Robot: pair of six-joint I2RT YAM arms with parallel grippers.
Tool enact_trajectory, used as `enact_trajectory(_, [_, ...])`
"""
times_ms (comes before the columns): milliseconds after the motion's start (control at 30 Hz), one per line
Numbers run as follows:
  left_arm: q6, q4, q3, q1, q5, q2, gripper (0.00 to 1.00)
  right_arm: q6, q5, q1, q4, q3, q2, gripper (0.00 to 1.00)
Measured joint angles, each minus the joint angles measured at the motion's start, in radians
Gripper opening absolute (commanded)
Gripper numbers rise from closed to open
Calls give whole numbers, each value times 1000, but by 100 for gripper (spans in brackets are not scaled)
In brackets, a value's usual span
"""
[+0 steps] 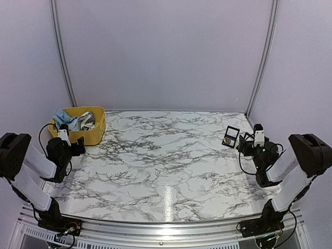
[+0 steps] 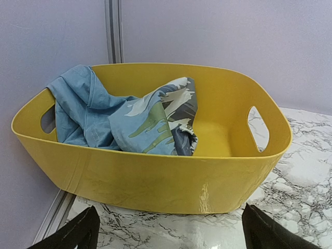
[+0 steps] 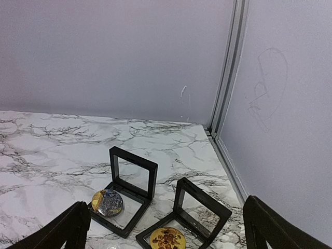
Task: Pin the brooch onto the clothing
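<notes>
Yellow basket (image 2: 155, 181) at far-left corner of tabletop (image 1: 166, 166); blue T-shirt (image 2: 119, 116) crumpled inside, draped over left rim. Left hand (image 2: 171, 231) just before basket, fingers spread, empty. Far right: two open black cases (image 3: 134, 158), silver-gold brooch (image 3: 107, 202) in left, gold-red brooch (image 3: 167, 239) in right. Right hand (image 3: 167, 228) facing them, released, empty.

Left arm (image 1: 37, 165) and right arm (image 1: 286, 165) folded, wrists low and forward.
Fingers spread wide on left gripper (image 1: 79, 147) and right gripper (image 1: 241, 144); nothing held.

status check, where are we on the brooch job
Left gripper and right gripper both open, empty. T-shirt bunched in yellow basket. Grey brooch and gold brooch lie in open black cases near right gripper. No obstruction seen.
</notes>
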Motion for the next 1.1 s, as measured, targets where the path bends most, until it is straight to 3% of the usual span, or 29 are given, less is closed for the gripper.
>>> enact_trajectory(300, [-5, -10, 0, 0, -17, -10, 99, 0, 0, 0, -9, 3, 0, 99])
enact_trajectory(467, [-56, -121, 6, 0, -151, -199, 93, 0, -10, -6, -59, 3, -53, 99])
enact_trajectory(567, [-101, -219, 55, -1, -184, -354, 91, 26, -2, -8, -235, 23, -256, 99])
enact_trajectory(633, [-114, -348, 175, -8, -185, -389, 91, 50, -15, -23, -384, 93, -389, 98])
enact_trajectory(733, [-106, -616, 485, -14, -163, -303, 93, 87, -61, -41, -581, 257, -495, 96])
enact_trajectory(900, [-23, -1082, 1054, -15, -102, 39, 99, 138, -176, -31, -894, 525, -522, 97])
enact_trajectory(1100, [53, -1475, 1432, -15, -127, 490, 99, 177, -235, 68, -1122, 626, -501, 97])
